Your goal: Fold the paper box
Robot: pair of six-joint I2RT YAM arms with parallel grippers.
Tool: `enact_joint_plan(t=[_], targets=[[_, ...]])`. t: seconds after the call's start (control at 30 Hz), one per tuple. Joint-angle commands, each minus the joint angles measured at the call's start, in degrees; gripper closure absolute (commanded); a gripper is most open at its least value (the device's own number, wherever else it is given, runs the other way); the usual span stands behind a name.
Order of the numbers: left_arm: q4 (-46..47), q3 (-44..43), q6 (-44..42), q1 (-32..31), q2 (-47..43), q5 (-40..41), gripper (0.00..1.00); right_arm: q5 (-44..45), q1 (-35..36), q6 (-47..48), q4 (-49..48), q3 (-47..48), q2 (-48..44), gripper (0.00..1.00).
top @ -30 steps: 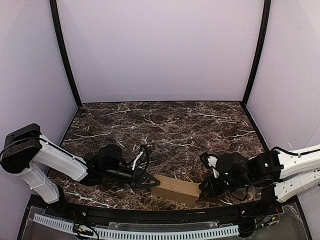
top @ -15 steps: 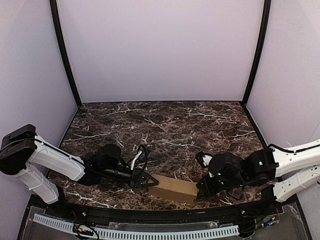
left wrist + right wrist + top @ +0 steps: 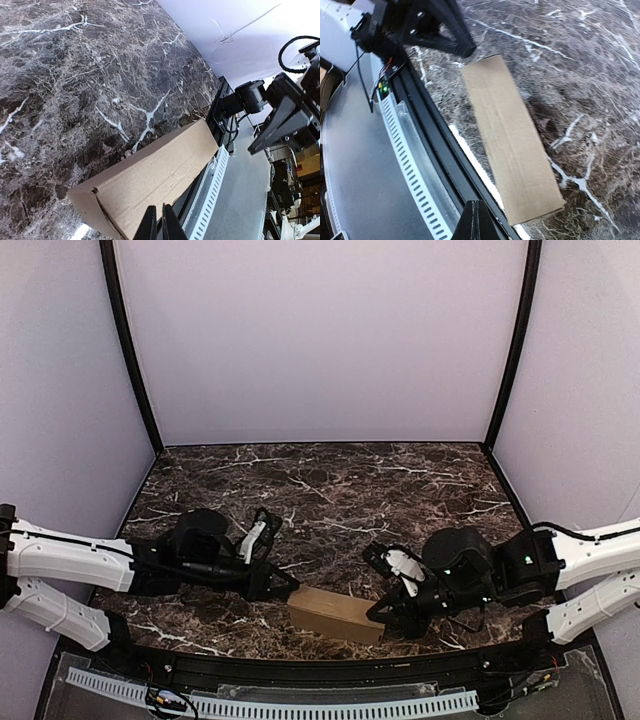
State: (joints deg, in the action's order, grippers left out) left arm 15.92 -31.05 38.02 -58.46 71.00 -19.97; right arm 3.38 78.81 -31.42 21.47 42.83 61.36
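Paper box (image 3: 335, 612), shaped as a long block, lies flat on the marble table (image 3: 340, 490) near the front edge, between the two grippers. The left gripper (image 3: 289, 586), fingers all but pressed together, sits just beside the box's left end. The right gripper (image 3: 384, 615), fingers pressed together, sits at its right end. Both are empty.

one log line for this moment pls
paper box: lying on table near front edge | left gripper: shut, tip at its left end | right gripper: shut, tip at its right end
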Motion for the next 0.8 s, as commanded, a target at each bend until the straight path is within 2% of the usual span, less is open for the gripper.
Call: enact_joint_plan(t=[0.0, 0.27, 0.53, 0.77], targets=[[-7.13, -2.7, -3.97, -0.19, -2.25, 5.32, 0.95, -8.43, 2.01, 7.5, -5.34, -0.03, 5.4, 1.0], [-8.15, -9.09, -5.8, -0.12, 4.82, 7.3, 0.98, -4.41, 3.94, 8.62, -4.13, 1.79, 18.35, 1.0], [-6.07, -14.56, -6.5, 0.01, 13.57, 5.39, 0.99, 6.57, 3.93, 2.85, -1.37, 1.24, 20.18, 1.0], [-3.41, -15.18, -5.08, -0.04, 18.42, 2.39, 1.0, 15.22, 2.43, -3.52, -0.43, 0.93, 20.65, 1.0]])
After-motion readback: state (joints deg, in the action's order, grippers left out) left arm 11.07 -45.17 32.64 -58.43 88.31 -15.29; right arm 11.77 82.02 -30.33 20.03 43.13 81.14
